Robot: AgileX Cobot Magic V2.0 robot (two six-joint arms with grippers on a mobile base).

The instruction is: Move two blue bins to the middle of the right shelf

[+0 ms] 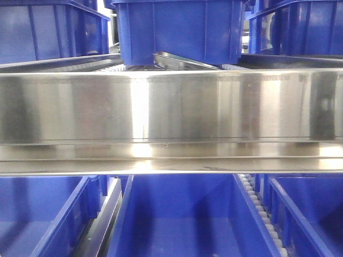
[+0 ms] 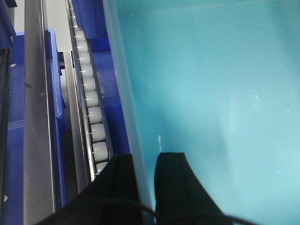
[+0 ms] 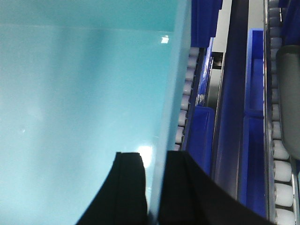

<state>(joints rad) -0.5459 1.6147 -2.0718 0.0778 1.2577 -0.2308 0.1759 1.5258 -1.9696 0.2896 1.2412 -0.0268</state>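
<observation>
Sky-blue bin (image 2: pixel 211 93) is held from both sides, left gripper (image 2: pixel 145 187) and right gripper (image 3: pixel 157 187) each clamped astride a side wall, likely for level carrying

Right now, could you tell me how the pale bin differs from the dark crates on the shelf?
The pale bin is sky-blue and smooth-walled; the dark crates are royal blue with ribbed walls. The pale bin's side walls sit clamped in the left claw and right claw; the dark crates rest on the shelf. Both are open-topped.
</observation>
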